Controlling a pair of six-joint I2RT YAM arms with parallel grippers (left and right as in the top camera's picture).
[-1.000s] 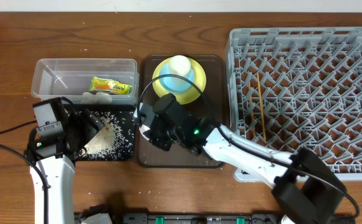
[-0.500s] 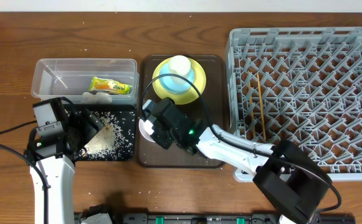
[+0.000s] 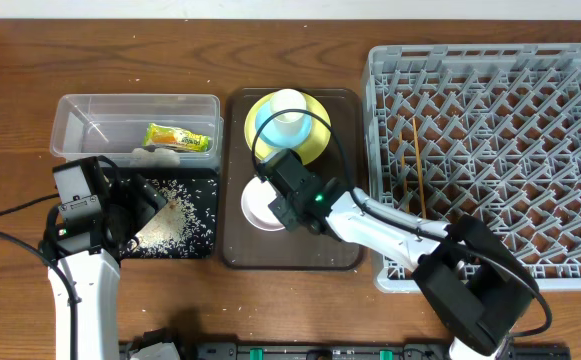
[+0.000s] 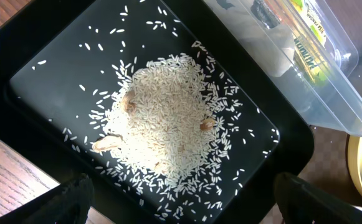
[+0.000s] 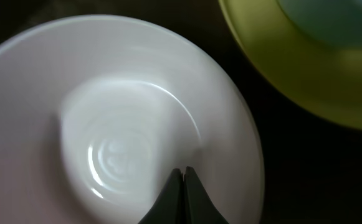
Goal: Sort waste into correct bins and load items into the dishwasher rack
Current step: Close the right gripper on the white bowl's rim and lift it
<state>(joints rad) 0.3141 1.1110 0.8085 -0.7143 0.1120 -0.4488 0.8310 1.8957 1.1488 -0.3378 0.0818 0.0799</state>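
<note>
Spotter: Waste first. Loose white cooked rice grains (image 4: 162,118) heaped in shallow black rectangular tray (image 4: 50,99), a few brownish scraps among them. Small green-yellow-orange snack wrapper (image 3: 178,137) and crumpled white tissue (image 3: 157,155) lie in clear plastic rectangular tub (image 3: 70,112) just behind it.

Logger: Left fingers?

Spotter: Left fingers (image 4: 68,202) spread wide, nothing between them, hanging over the rice tray's near edge. Idle by my reading, parked out of the other arm's way.

Logger: Right?

Spotter: Right fingers (image 5: 171,208) pressed tip to tip, empty, at the well of white bowl with pinkish outside (image 5: 118,124). Cannot tell whether they touch it. Bowl sits upright on dark brown serving tray (image 3: 238,250), just beside yellow round plate (image 3: 316,146), which carries light blue bowl (image 3: 263,128) and small white cup (image 3: 288,105), stacked.

Logger: Rack?

Spotter: Large square grey plastic crate (image 3: 490,58) on wooden bench (image 3: 170,60), right side. Only pair of thin wooden chopsticks (image 3: 418,170) lies in it. Judgement: sorting looks done, loading barely begun. Closed tips cannot take a rim; they would need to part and straddle the bowl's wall. Plate crowds the far side, so the free near rim looks the safer hold, though a glazed wall may slip
</note>
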